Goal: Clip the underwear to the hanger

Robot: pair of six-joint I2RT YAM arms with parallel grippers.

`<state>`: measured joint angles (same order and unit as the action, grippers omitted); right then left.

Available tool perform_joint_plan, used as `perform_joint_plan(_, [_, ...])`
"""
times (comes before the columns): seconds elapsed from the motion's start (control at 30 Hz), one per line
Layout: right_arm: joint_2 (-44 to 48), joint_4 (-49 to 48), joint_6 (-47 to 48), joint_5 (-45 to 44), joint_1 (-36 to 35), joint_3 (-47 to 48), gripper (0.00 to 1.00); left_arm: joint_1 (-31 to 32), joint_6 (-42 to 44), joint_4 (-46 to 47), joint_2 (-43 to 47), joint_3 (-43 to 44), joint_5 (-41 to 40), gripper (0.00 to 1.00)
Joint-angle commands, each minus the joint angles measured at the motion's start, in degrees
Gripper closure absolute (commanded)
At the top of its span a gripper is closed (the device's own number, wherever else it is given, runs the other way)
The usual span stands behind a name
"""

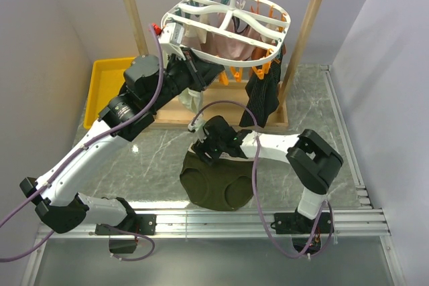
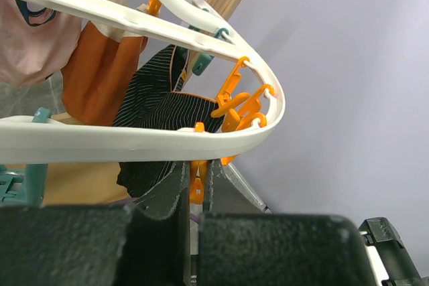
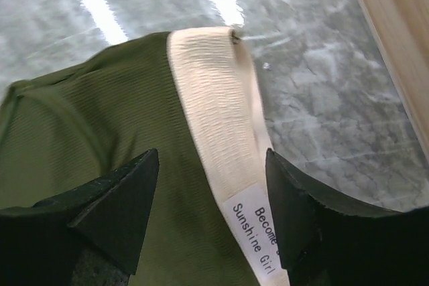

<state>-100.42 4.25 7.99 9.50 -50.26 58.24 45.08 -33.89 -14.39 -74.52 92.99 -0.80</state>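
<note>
Finds underwear (image 1: pixel 214 185) flat at the near edge of the tabletop (image 1: pixel 335 132), right gripper (image 3: pixel 211 165) spread wide astride its waistband (image 3: pixel 214 98), holding nothing, apparently poised to pinch it, and left gripper (image 2: pixel 196 172) shut just under the hanger (image 2: pixel 134 140) rim, likely steadying it.

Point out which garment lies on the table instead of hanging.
The olive-green underwear with the beige waistband: it lies on the table; the pinkish garment and the black ribbed garment hang from the hanger.

Bright, even light with soft shadows throughout. White glare streaks cross the glossy tabletop (image 3: pixel 315 105) in the right wrist view. The left pincer (image 2: pixel 195 182) sits dark and blurred near its lens.
</note>
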Motion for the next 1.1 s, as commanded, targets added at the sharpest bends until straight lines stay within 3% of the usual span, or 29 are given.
perform_joint_plan(0.0, [-1.2, -1.6, -3.1, -4.4, -0.1, 3.1, 0.27, -0.8, 0.0, 3.1, 0.3, -0.4, 0.4, 1.0])
perform_joint_plan(0.3, [-4.9, -2.2, -9.4, -5.0, -0.2, 5.2, 0.27, -1.4, -0.3, 3.7, 0.8, -1.6, 0.4, 1.0])
perform_joint_plan(0.53, [-8.4, 1.5, -9.0, -8.1, -0.2, 8.2, 0.3, -1.9, -0.7, 3.5, 0.9, -1.8, 0.4, 1.0])
perform_joint_plan(0.57, [-8.9, 1.8, -9.0, -8.4, -0.1, 8.3, 0.34, -1.9, -0.7, 3.4, 1.0, -1.9, 0.4, 1.0])
perform_joint_plan(0.6, [-9.0, 2.3, -8.9, -8.4, -0.3, 8.4, 0.49, -2.1, -0.7, 3.2, 1.0, -2.0, 1.0, 1.0])
perform_joint_plan(0.7, [-7.6, 1.2, -8.5, -7.6, -0.3, 6.5, 0.74, -2.1, -0.7, 3.1, 1.4, -2.3, 1.0, 1.0])
perform_joint_plan(0.87, [2.2, -2.9, -4.9, -5.3, -0.4, 0.9, 1.0, -2.3, -0.7, 2.4, 1.5, -2.5, 1.0, 1.0])
perform_joint_plan(1.07, [16.9, -2.0, 3.3, -7.0, -0.5, -3.6, 1.0, -2.5, -0.6, 1.8, 1.9, -3.2, 1.0, 1.0])
